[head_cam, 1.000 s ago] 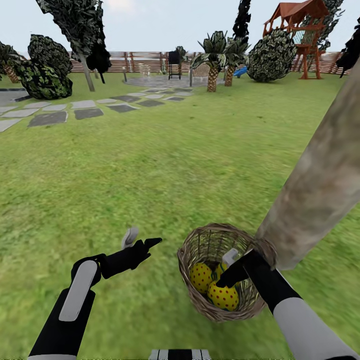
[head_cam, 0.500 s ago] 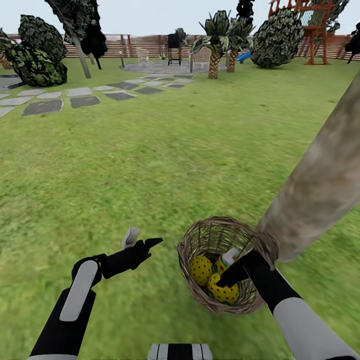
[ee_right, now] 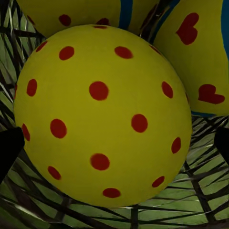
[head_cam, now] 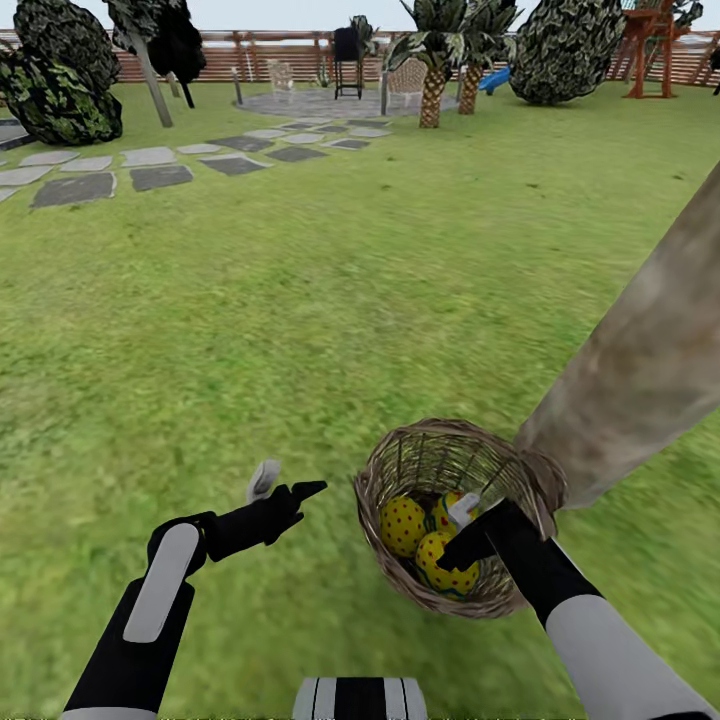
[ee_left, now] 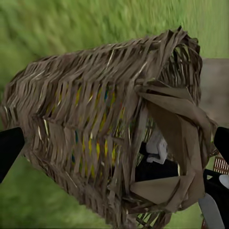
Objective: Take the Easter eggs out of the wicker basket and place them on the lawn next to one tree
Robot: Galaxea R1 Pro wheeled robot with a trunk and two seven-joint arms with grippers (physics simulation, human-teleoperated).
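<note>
none of the 3 easter eggs [head_cam: 430,545] is out yet: all 3 lie together in the wicker basket [head_cam: 400,580], which sits on the lawn [head_cam: 300,330] right at the foot of the tree [head_cam: 640,380], its rim touching or just beside the trunk. the right gripper [head_cam: 465,535] reaches inside the basket with jaws spread wide; in the right wrist view a red-dotted egg [ee_right: 102,114] sits between the dark fingertips, not yet clamped. the left gripper [head_cam: 285,490] hovers over grass just beside the basket, jaws apart and empty. my guess: the first grasp is about to happen, so every lift and placement beside the trunk remains.
</note>
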